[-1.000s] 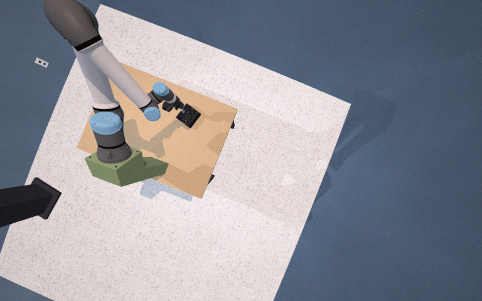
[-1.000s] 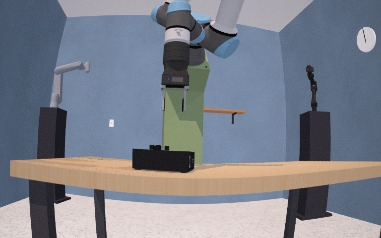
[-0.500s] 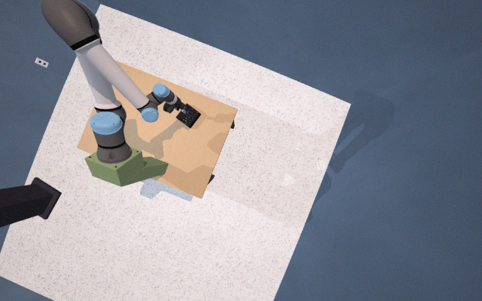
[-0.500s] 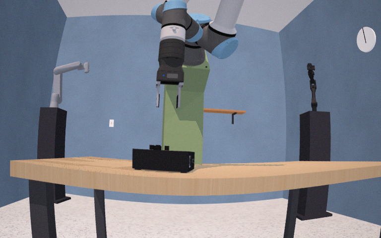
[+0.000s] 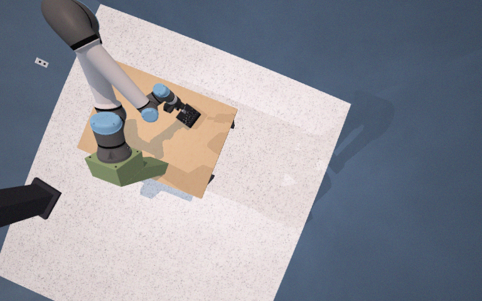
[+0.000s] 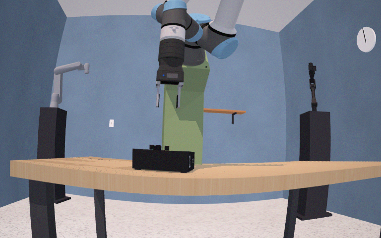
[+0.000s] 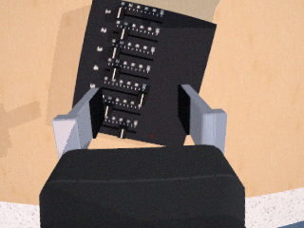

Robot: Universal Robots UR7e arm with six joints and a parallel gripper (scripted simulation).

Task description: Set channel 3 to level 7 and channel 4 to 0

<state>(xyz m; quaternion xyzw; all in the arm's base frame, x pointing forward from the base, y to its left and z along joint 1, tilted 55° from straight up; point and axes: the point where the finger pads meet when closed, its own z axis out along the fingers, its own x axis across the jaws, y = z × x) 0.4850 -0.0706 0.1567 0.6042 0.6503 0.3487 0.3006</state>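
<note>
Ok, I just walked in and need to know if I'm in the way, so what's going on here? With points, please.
A robot arm [image 5: 117,76] [image 6: 171,47] is working at a black lighting desk [image 5: 191,118] [image 6: 161,160] [image 7: 176,62], where channels 3 and 4 are to be reset. Its pincer [image 6: 167,106] [image 7: 140,102] hangs open above the desk, holding nothing and touching no fader. The desk stands on its feet on the wooden table [image 5: 177,152] [image 6: 238,183] [image 7: 256,119]. I can't read the exact fader levels from here.
</note>
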